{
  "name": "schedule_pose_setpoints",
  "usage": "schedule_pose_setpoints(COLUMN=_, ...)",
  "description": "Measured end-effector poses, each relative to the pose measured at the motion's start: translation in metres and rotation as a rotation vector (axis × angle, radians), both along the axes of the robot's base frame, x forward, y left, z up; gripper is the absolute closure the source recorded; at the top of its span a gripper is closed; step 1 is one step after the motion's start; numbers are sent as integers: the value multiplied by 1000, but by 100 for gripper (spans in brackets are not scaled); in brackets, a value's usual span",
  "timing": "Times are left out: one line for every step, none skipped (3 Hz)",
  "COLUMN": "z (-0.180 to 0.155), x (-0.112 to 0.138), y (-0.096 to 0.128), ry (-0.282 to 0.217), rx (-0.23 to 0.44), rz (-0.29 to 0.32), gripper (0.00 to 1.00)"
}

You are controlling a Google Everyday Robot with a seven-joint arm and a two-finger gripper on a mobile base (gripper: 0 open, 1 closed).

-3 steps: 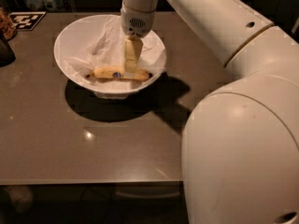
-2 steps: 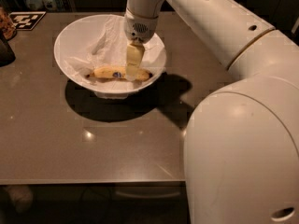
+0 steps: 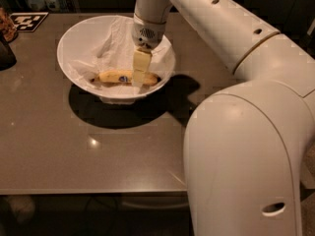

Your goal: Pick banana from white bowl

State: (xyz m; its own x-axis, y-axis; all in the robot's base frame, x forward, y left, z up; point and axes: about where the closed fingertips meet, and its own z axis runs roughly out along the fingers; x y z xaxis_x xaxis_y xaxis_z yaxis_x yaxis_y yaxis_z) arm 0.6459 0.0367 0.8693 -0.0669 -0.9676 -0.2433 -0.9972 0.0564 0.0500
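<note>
The gripper (image 3: 138, 79), open or closed I cannot tell, hangs right at the banana (image 3: 114, 76) lying in the near side of the white bowl (image 3: 74, 43); a shallow, off-centre pinch could let it slip or snag the paper (image 3: 115, 41).

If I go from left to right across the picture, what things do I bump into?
Dark object at the far left → white bowl → banana → gripper, down in the bowl over the banana's right part → robot's big white body.

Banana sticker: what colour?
Blue sticker at the banana's middle, right beside the tool down in the white bowl. Camera view, the only one.
</note>
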Motion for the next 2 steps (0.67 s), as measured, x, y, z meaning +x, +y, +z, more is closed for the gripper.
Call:
schedule_pose_setpoints(z=-6, x=2, y=4, ry=16, rx=-1, rz=0, gripper=24)
schedule_pose_setpoints(z=-12, x=1, y=9, ry=35, rx=-4, rz=1, gripper=27)
